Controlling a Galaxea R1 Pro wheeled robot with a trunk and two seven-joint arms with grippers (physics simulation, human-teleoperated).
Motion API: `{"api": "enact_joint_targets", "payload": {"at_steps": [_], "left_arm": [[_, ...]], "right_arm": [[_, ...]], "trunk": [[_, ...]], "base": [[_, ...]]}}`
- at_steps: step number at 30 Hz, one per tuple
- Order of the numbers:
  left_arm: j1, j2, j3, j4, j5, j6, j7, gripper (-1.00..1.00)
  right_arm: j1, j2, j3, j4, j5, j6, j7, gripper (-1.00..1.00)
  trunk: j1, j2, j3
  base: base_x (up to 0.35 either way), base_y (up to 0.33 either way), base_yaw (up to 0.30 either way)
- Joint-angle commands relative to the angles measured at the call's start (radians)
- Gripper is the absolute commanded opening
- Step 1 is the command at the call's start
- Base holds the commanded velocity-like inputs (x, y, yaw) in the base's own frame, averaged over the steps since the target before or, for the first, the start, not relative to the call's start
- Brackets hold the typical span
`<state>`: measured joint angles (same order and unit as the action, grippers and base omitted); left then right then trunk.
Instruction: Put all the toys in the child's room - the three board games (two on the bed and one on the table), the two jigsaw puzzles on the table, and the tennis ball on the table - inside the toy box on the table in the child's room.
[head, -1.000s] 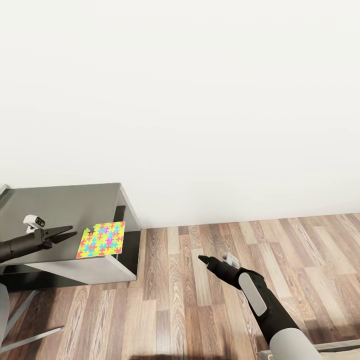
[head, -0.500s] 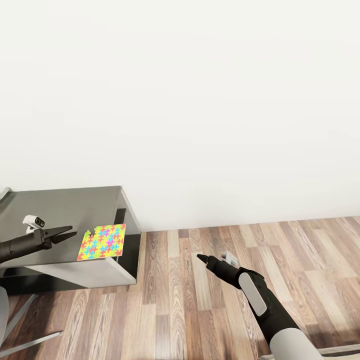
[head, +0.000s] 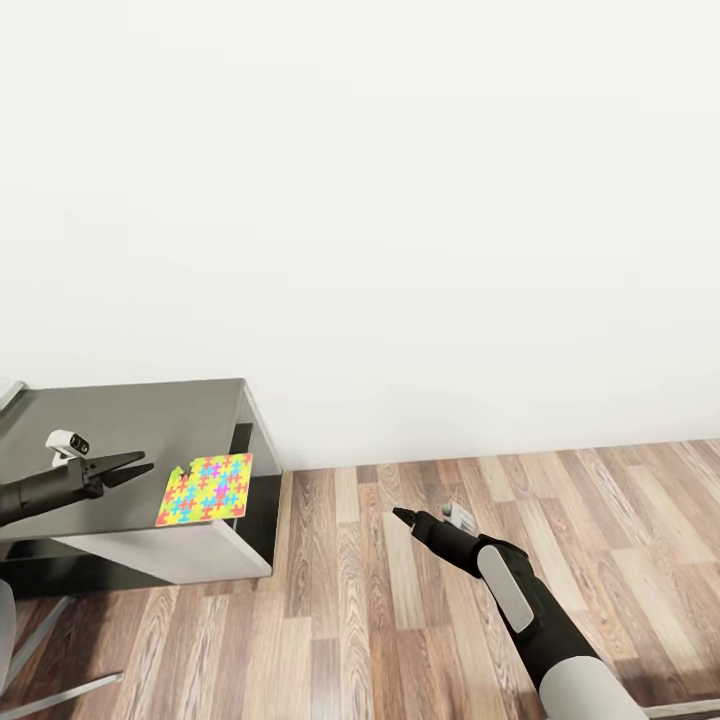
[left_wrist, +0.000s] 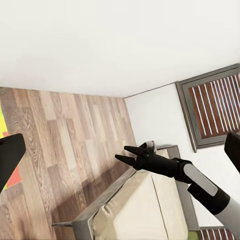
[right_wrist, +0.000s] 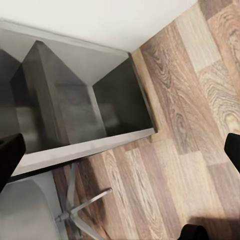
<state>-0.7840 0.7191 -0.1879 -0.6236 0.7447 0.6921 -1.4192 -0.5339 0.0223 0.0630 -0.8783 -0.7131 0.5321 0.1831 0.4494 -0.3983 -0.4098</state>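
Puzzle sits at the corner of the dark table.
Left claw waits beside it, open, holding nothing. Right claw is open, empty, above the floor.

A jigsaw puzzle lies on the near right corner of the table's side unit, which stands against the wall. The left gripper hangs just left of the puzzle. The right gripper is over the floor, well to the unit's right.
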Motion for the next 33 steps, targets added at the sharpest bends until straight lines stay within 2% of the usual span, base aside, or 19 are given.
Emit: {"api": "enact_joint_targets", "payload": {"at_steps": [1, 33], "left_arm": [[-0.001, 0.002, -0.007, 0.001, 0.007, 0.010, -0.003, 1.00], [-0.001, 0.002, -0.005, 0.002, 0.007, 0.010, 0.001, 1.00]], "right_arm": [[-0.001, 0.000, -0.001, -0.001, -0.001, 0.005, 0.001, 1.00], [-0.001, 0.001, 0.000, 0.001, 0.000, 0.003, 0.001, 1.00]], "trunk": [[0.001, -0.002, 0.000], [0.001, -0.002, 0.053]], "base": [[0.000, 0.000, 0.000], [0.000, 0.000, 0.000]]}}
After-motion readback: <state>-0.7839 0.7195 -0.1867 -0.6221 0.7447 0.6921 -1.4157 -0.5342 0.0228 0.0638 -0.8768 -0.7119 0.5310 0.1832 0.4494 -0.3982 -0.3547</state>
